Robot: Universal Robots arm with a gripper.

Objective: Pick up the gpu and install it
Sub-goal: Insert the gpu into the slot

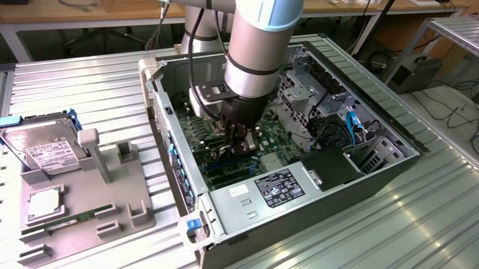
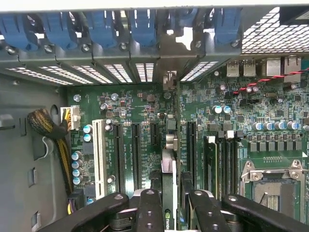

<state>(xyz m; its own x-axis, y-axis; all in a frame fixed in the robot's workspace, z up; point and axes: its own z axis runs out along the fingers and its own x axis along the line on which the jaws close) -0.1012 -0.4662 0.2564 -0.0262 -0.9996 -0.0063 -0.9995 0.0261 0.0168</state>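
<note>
My gripper (image 2: 170,212) is shut on the gpu (image 2: 167,164), a thin dark card seen edge-on that stands upright between my two black fingers (image 2: 148,210). The card runs along the green motherboard (image 2: 140,104) over a blue expansion slot, and its pale metal bracket (image 2: 170,50) sits at the case's rear wall among the slot covers. In the exterior view my gripper (image 1: 238,147) reaches down inside the open computer case (image 1: 389,162), low over the motherboard. Whether the card's edge is seated in the slot is hidden.
Blue slot clips (image 2: 101,26) line the rear wall. The CPU socket (image 2: 275,188) and a yellow cable bundle (image 2: 58,140) flank the slots. On the grey fixture (image 1: 112,213) at the exterior view's left lie a hard drive (image 1: 46,148), a RAM stick (image 1: 67,217) and a CPU (image 1: 44,203).
</note>
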